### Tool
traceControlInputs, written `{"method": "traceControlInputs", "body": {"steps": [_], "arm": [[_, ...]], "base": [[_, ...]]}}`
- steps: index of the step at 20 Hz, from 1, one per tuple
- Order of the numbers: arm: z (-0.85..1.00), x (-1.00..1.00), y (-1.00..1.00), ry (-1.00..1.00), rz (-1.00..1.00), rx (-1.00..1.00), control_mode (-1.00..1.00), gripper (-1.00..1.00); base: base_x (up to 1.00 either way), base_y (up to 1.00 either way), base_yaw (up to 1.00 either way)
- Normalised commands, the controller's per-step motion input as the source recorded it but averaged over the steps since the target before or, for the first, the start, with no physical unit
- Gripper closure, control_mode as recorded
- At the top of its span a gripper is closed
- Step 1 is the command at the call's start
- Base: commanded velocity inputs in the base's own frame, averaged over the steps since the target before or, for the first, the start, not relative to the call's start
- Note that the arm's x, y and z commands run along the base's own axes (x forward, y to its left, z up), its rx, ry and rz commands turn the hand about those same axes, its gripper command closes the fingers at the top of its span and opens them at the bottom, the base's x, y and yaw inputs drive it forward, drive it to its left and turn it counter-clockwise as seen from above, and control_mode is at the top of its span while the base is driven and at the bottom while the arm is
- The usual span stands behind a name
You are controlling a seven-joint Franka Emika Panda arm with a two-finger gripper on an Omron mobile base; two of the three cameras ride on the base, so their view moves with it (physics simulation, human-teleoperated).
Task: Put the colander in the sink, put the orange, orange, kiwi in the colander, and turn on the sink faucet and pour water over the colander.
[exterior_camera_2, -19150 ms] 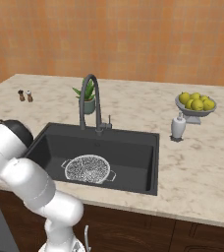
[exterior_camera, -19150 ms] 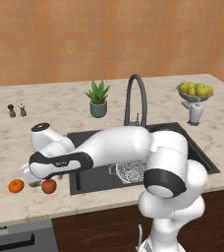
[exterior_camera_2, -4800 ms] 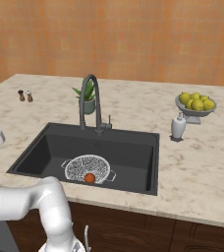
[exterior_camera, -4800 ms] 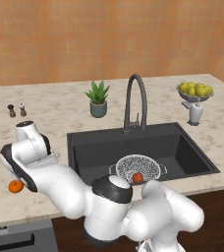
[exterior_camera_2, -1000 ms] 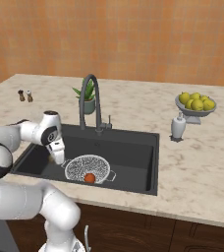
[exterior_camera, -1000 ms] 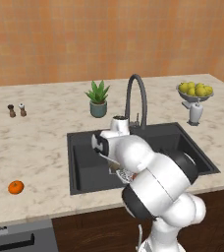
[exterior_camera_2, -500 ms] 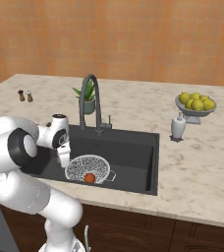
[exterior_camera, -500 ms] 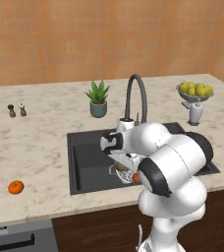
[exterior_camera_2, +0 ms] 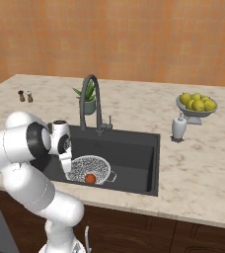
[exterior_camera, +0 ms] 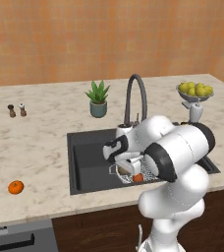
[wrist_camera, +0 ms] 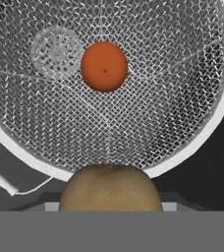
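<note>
The silver mesh colander sits in the dark sink, toward its front. One orange lies inside the colander, and it also shows in the left base view as the orange. My gripper hangs just above the colander's near-left rim, shut on the olive-brown kiwi. A second orange rests on the counter far left of the sink. The gooseneck faucet stands behind the basin, and no stream runs from it.
A potted plant stands left of the faucet. Salt and pepper shakers are at the counter's back left. A pedestal bowl of lemons and a soap dispenser stand to the right of the sink.
My arm has carried the kiwi rightward and down across the sink, from the counter on its left to just over the colander's rim. The orange in the colander was moved there from the counter.
</note>
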Motion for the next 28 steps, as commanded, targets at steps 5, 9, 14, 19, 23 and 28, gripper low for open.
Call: {"method": "traceControlInputs", "body": {"steps": [5, 9, 14, 19, 23, 28], "arm": [[-0.01, 0.15, -0.19, 0.09, 0.0, 0.0, -1.0, 1.0], [-0.11, 0.13, 0.0, 0.07, 0.0, 0.0, -1.0, 1.0], [-0.16, 0.12, 0.0, 0.05, 0.0, 0.0, -1.0, 1.0], [-0.26, 0.1, 0.0, 0.02, 0.0, 0.0, -1.0, 1.0], [-0.26, 0.11, 0.0, 0.02, 0.0, 0.0, -1.0, 1.0], [-0.12, 0.22, 0.0, 0.0, 0.0, 0.0, -1.0, -1.0]], "base": [[0.0, 0.0, 0.0], [0.0, 0.0, 0.0], [0.0, 0.0, 0.0], [0.0, 0.0, 0.0], [0.0, 0.0, 0.0], [0.0, 0.0, 0.0]]}}
